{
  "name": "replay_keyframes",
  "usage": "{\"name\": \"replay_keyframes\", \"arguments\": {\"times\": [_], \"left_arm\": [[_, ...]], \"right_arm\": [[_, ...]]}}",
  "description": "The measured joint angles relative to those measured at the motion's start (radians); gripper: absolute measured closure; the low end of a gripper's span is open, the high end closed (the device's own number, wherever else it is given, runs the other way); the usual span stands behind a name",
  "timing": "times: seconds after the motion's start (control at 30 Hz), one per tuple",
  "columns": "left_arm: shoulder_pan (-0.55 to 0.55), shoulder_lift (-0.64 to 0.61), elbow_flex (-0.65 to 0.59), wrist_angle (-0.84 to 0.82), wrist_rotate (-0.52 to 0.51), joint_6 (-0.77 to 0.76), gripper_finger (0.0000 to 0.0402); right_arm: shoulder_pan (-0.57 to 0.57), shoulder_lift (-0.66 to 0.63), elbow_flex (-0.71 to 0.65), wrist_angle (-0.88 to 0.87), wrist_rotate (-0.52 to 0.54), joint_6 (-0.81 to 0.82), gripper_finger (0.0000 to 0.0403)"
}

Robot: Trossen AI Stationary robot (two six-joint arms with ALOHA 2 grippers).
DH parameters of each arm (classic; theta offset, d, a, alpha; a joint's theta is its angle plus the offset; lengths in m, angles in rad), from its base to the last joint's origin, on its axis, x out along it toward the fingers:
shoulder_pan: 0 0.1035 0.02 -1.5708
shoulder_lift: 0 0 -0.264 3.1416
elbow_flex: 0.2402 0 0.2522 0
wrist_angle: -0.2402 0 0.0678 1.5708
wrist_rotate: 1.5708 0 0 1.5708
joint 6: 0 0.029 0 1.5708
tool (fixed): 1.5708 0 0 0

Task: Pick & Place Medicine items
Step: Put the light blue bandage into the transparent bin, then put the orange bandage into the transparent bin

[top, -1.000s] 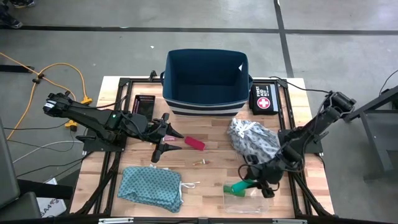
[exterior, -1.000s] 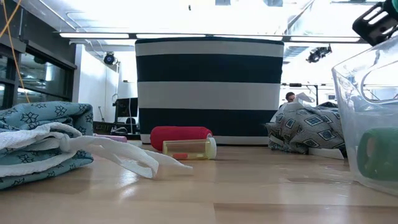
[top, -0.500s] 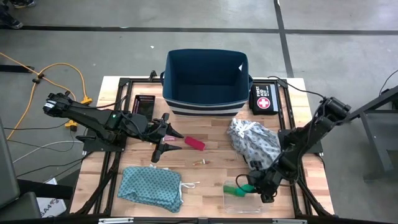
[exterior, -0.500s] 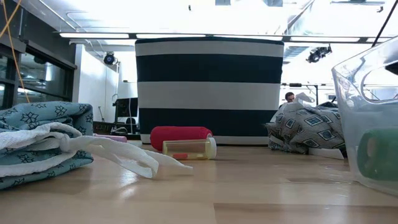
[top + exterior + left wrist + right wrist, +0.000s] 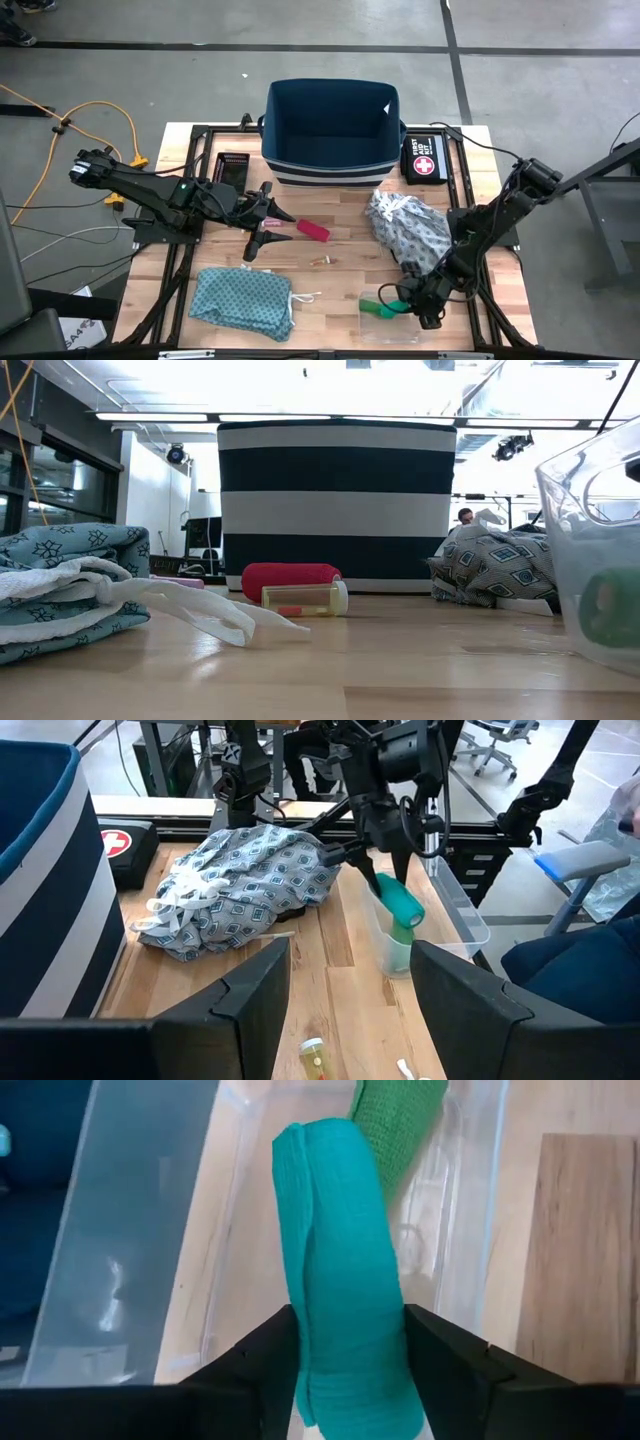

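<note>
A: Table [image 5: 340, 270], seen from above, w/ two dark arms. What's the right one doing?

B: Right gripper [image 5: 402, 297] is at the near right corner, over a clear container [image 5: 392, 322]. Its fingers [image 5: 455, 1355] are clamped on a teal-green tube [image 5: 345, 1270], held tilted down inside the container. A second green tube [image 5: 398, 1125] already lies inside.

A: Other medicine items?

B: Red-pink tube [image 5: 312, 230] lies on the wood near the middle, just in front of the striped navy bin [image 5: 331, 130]. Tiny orange vial [image 5: 321, 262] sits a bit nearer, apart from it. In the low view the vial [image 5: 304, 598] is just in front of the red-pink tube [image 5: 291, 579].

A: Left arm?

B: Left gripper [image 5: 268, 228] waits left of centre, beside the red-pink tube, fingers [image 5: 235, 1005] spread apart, holding nothing.

A: Anything else?

B: Teal cloth [image 5: 243, 301] at near left w/ a thin white piece by it, maybe a drawstring, hard to tell. Grey patterned cloth [image 5: 407, 228] at right; black first aid pouch [image 5: 425, 160] beside the bin.
</note>
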Motion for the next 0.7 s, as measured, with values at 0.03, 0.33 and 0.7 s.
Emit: {"name": "replay_keyframes", "arguments": {"times": [0.03, 0.33, 0.7], "left_arm": [[0.000, 0.000, 0.000, 0.000, 0.000, 0.000, 0.0203], [0.000, 0.000, 0.000, 0.000, 0.000, 0.000, 0.0203], [0.000, 0.000, 0.000, 0.000, 0.000, 0.000, 0.0203]], "right_arm": [[0.000, 0.000, 0.000, 0.008, 0.000, -0.008, 0.0232], [0.000, 0.000, 0.000, 0.019, 0.001, -0.019, 0.0215], [-0.030, -0.084, 0.000, 0.016, -0.007, -0.039, 0.0215]]}}
